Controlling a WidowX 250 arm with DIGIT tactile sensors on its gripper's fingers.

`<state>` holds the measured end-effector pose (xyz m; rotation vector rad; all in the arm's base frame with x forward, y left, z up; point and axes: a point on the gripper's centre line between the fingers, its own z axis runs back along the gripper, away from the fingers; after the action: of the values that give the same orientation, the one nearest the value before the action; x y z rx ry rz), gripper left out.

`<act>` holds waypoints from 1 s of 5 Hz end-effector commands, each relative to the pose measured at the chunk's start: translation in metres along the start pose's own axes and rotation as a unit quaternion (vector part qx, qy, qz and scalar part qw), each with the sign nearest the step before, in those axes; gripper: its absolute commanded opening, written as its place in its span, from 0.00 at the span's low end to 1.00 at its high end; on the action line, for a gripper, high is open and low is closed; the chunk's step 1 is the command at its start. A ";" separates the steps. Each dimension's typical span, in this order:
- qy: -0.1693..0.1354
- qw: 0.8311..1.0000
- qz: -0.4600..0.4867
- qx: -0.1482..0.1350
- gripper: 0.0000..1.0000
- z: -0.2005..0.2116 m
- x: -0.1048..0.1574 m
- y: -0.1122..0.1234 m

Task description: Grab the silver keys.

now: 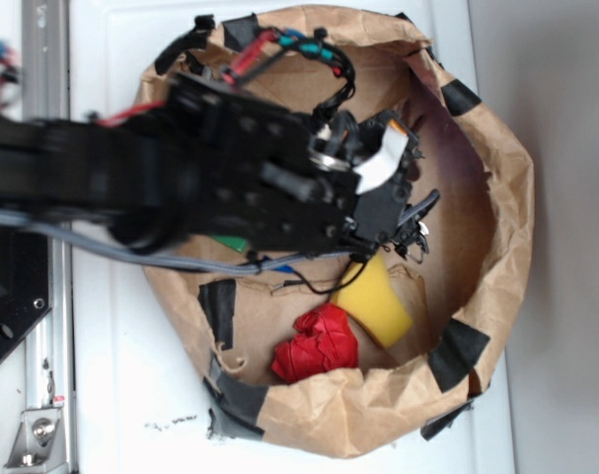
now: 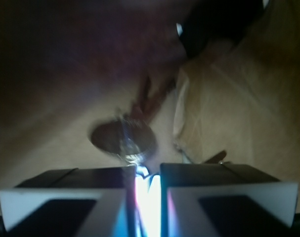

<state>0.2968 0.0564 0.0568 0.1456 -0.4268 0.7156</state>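
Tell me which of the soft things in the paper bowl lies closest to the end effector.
The yellow sponge: its upper end sits just under the end effector, while the crumpled red piece lies farther off, toward the bowl's rim.

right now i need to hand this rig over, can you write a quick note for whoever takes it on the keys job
Gripper: down inside the paper bag, fingers nearly together with only a thin gap; something shiny sits in that gap, but a firm hold cannot be confirmed.
Silver keys: a shiny ring and a dark rounded tag show just ahead of the fingertips in the wrist view; the arm hides them in the exterior view.
Also in the bag: a yellow sponge and a red crumpled piece, both untouched.
Done: approach and closing on the keys.
Left: check the grip, then lift the keys out.
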 end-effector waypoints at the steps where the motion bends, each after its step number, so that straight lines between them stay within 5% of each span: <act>1: 0.070 0.995 -0.044 -0.047 0.00 0.115 0.035 -0.005; 3: 0.075 0.992 -0.089 -0.051 0.00 0.119 0.019 0.000; 5: 0.126 0.985 -0.116 -0.035 0.00 0.125 0.007 0.007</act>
<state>0.2493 0.0263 0.1497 0.0552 -0.1221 0.4960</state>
